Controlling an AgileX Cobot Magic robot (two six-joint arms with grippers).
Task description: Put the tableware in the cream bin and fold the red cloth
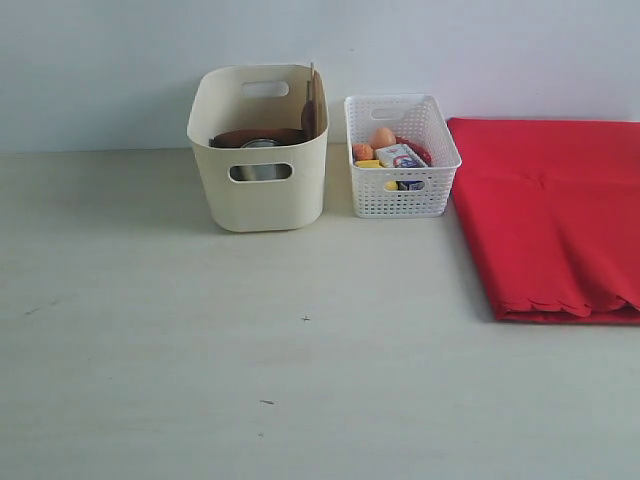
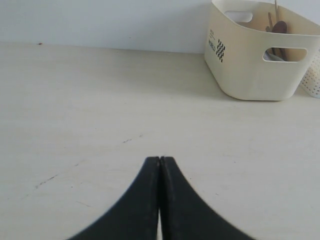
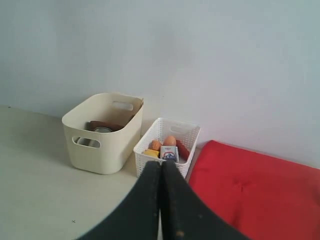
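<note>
Red cloth (image 1: pixel 545 215) is lying at three o'clock on the bench (image 1: pixel 200 350), tableware (image 1: pixel 258 140) sitting inside the cream bin (image 1: pixel 262 195) at twelve; our left end effector (image 2: pixel 159 160) and right end effector (image 3: pixel 161 165) are shut, empty, so we are risking shoving cloth into the white basket (image 1: pixel 402 190)
</note>
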